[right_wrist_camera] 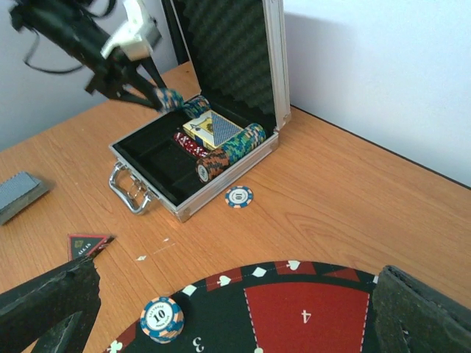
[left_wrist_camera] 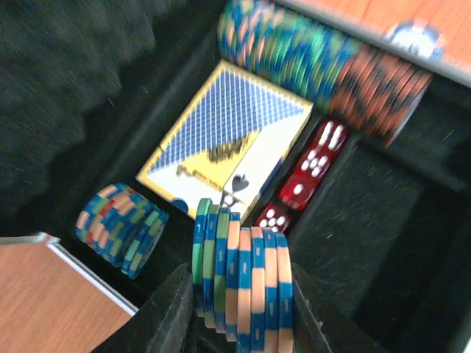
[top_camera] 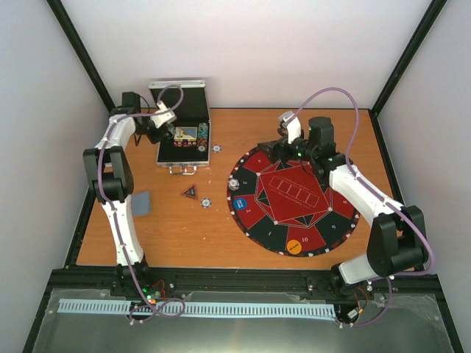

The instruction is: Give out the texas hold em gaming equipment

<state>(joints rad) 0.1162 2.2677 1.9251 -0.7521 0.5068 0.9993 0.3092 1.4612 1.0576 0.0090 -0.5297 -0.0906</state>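
Several blue-and-peach striped chips [left_wrist_camera: 243,272] fill the closed left hand [left_wrist_camera: 239,316]; right hand [right_wrist_camera: 237,294] gapes open.

Smooth orange-brown wood-grain table [right_wrist_camera: 353,198]; a case [right_wrist_camera: 274,73] framed in bright brushed metal, its lid lined with black dimpled foam [right_wrist_camera: 228,51], its tray with soft matt black lining. The poker chips [left_wrist_camera: 246,287] look like matt plastic with striped edges, the dice [left_wrist_camera: 313,165] glossy translucent red, the card box [left_wrist_camera: 221,140] printed cardboard with a slight sheen. The round mat [right_wrist_camera: 331,294] looks flat and matt, red and black.
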